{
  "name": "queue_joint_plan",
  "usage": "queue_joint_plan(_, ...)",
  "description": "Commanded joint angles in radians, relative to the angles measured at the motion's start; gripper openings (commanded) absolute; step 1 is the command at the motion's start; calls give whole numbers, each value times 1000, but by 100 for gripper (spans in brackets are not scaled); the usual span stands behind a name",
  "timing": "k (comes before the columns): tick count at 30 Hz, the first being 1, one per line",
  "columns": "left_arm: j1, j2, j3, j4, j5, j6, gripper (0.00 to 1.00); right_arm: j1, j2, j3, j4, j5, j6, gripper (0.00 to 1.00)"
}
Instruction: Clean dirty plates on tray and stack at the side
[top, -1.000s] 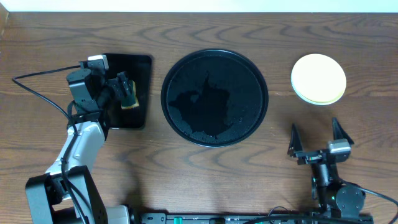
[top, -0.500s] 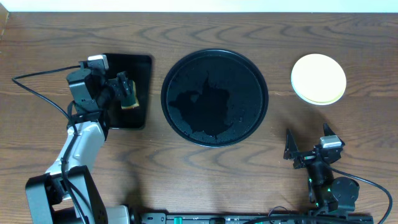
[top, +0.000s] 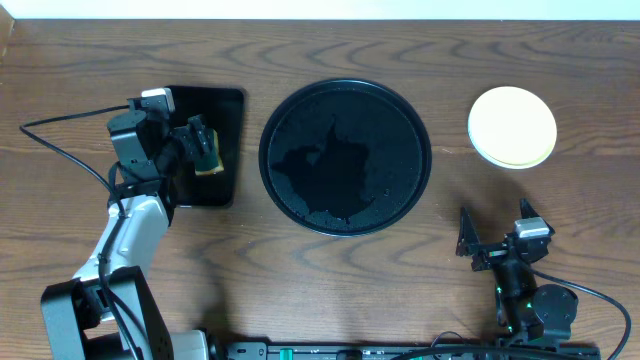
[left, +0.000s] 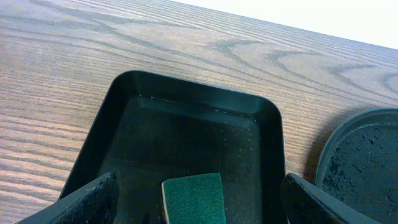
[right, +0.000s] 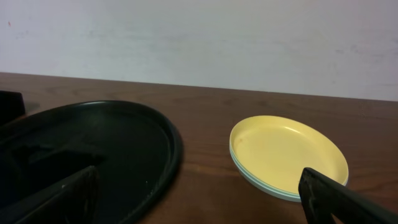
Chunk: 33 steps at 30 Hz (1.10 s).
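Note:
The plates (top: 512, 126) are stacked on the table at the right, off the tray; the top one is pale yellow (right: 287, 152), with a mint edge showing beneath. The round black tray (top: 268, 150) sits mid-table, wet-looking, with no plate on it; its rim (right: 177, 149) also shows in the right wrist view. My left gripper (top: 200, 146) hovers open over a green sponge (left: 194, 198), with a gap on each side of it. My right gripper (top: 497, 236) stands open near the front edge, below the stack, holding nothing.
The sponge lies in a smaller rectangular black tray (left: 193, 124) left of the round tray (left: 364, 168). A black cable (top: 60, 140) loops from the left arm over the table. Bare wood lies between the round tray and the plates.
Early in the last second the right gripper sank a little and turned slightly, then stayed still. The left gripper and sponge have not moved.

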Motion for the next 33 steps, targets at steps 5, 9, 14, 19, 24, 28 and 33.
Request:
queue_joint_plan(5, -2, -2, 4, 2, -6, 2, 83, -6, -4, -1, -5, -5, 13, 99)
queue_joint_plan(9, -2, -2, 4, 2, -6, 2, 83, -6, -4, -1, -5, -5, 13, 99)
queue_joint_plan(14, -2, -2, 4, 2, -6, 2, 83, -6, -4, -1, -5, -5, 13, 99)
queue_joint_plan(19, -5, -8, 2, 1, -6, 2, 83, -6, -4, -1, -5, -5, 13, 99)
queue_joint_plan(24, -7, -92, -10, -66, -6, 2, 83, -6, -4, -1, -5, -5, 13, 99)
queue_joint_plan(28, -29, -249, -26, -213, -6, 2, 83, -6, -4, -1, -5, -5, 13, 99)
queue_joint_plan(33, -84, -474, -53, -360, -6, 2, 83, -6, -4, -1, -5, -5, 13, 99)
